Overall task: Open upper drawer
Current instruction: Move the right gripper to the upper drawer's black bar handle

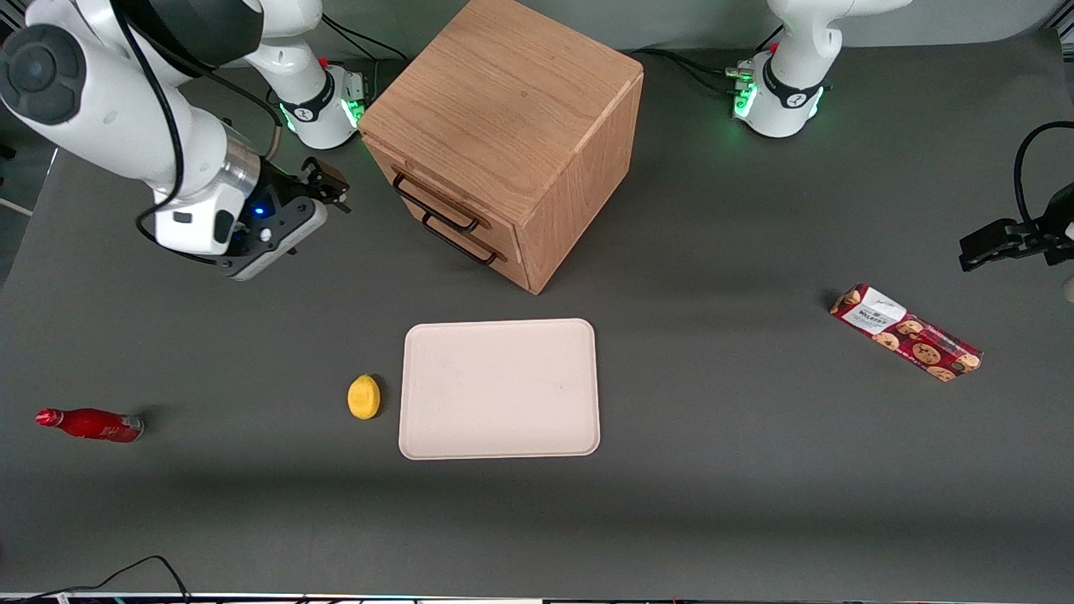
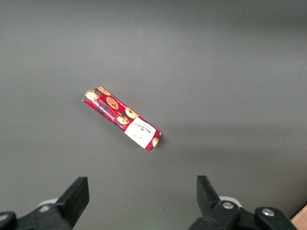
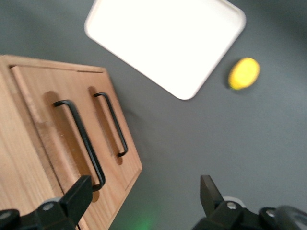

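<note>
The oak cabinet stands at the middle of the table, both drawers shut. The upper drawer has a thin black bar handle; the lower drawer's handle runs just below it. My right gripper is open and empty. It hovers in front of the drawer faces, a short way off and well above the upper drawer, touching nothing. The right wrist view shows the upper drawer, its handle and the lower handle, with the gripper apart from them.
A cream tray lies nearer the front camera than the cabinet, with a yellow lemon beside it. A red bottle lies toward the working arm's end. A cookie pack lies toward the parked arm's end.
</note>
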Tool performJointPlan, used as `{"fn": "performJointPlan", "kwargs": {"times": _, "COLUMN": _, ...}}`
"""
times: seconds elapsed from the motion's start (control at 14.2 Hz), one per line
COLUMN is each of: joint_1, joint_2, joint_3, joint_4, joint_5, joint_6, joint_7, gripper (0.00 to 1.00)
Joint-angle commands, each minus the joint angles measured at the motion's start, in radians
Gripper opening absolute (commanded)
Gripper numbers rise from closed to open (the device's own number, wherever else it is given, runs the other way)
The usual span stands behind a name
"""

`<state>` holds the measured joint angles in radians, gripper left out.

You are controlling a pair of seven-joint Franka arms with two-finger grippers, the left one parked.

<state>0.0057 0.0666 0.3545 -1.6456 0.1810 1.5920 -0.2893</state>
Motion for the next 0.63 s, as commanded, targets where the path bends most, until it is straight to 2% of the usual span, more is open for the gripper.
{"fn": "performJointPlan", "kwargs": {"times": 0.0, "joint_1": -0.018, "joint_2": -0.010, "joint_3": 0.072, "joint_4": -0.069, "joint_5": 0.046, "joint_6": 0.075, "joint_7": -0.048, "gripper": 1.00}}
{"fn": "performJointPlan", "kwargs": {"times": 0.21, "joint_1": -0.018, "joint_2": -0.016, "joint_3": 0.139, "joint_4": -0.164, "joint_5": 0.045, "joint_6": 0.182, "joint_7": -0.041, "gripper": 1.00}}
{"fn": "performJointPlan", "kwargs": {"times": 0.56, "joint_1": -0.018, "joint_2": -0.008, "joint_3": 0.176, "joint_4": -0.236, "joint_5": 0.046, "joint_6": 0.252, "joint_7": -0.039, "gripper": 1.00}}
